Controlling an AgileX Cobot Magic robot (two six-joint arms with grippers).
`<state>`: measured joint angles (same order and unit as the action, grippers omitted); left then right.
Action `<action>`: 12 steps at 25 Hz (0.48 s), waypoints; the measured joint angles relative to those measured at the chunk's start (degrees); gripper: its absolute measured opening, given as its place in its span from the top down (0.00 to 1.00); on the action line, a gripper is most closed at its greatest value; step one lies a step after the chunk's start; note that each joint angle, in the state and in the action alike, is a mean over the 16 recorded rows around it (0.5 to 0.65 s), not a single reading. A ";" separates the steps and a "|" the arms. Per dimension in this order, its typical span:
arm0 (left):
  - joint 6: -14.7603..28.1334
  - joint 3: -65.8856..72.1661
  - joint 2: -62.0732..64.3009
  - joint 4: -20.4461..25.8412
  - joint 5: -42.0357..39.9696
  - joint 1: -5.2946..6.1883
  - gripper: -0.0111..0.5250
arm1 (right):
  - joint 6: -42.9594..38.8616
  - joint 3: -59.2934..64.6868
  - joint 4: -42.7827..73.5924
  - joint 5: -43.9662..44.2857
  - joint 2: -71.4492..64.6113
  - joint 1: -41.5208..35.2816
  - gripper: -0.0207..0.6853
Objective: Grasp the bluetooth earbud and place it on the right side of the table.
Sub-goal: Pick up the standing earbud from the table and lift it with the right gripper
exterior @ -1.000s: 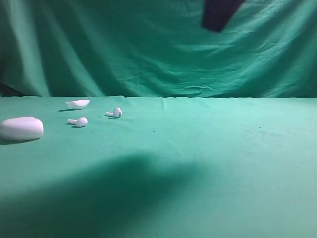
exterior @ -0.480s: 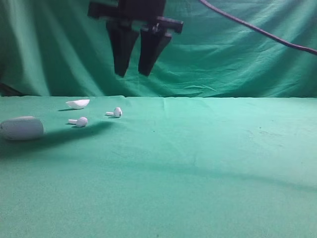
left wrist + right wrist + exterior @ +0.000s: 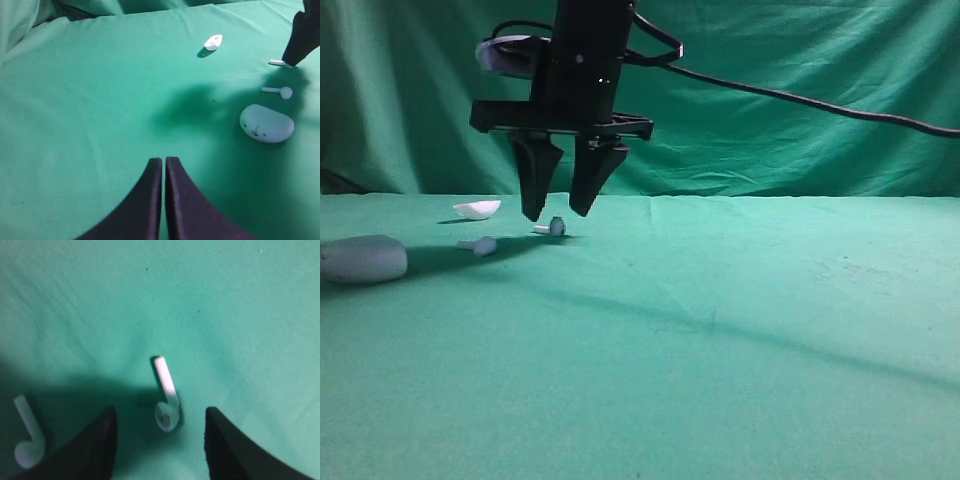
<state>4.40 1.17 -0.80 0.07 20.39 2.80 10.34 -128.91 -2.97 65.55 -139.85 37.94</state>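
Right pincer point(image 3: 555, 213) is spread wide with nothing in it, tips pointing down at the plain green cloth table point(image 3: 740, 330). Directly under the gap, between the two black tips, lies the target: a tiny white plastic bluetooth earbud point(image 3: 166, 395) with rounded head and short straight stem, flat on the cloth. In the right wrist view the head sits nearer the pincer and the stem points away from it. Tips look just above the cloth, not touching the earbud.

A second identical white earbud point(image 3: 27, 440) lies off to the pincer's left, near but apart. A white shallow half-shell piece point(image 3: 478, 208) sits beyond that, and the larger white pebble-shaped case point(image 3: 363, 259) further left, well apart.

Left pincer point(image 3: 164, 167) is pressed closed on nothing, hovering over bare cloth well away from all of it.

Handling guess: earbud is very light, rigid, smooth and glossy, so it's likely to squirt out or roll under a pinch. Best hold looks like the bulbous head or the head-stem junction, jaws closing across the stem axis. The thin stem gives little surface. Cloth should give some friction.
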 joint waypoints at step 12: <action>0.00 0.00 0.00 -0.01 0.00 0.00 0.98 | -0.08 -0.60 -0.73 -3.17 -2.53 -0.01 0.58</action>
<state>4.40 1.17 -0.80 0.07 20.39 2.80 10.26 -129.51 -3.71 62.38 -142.38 37.93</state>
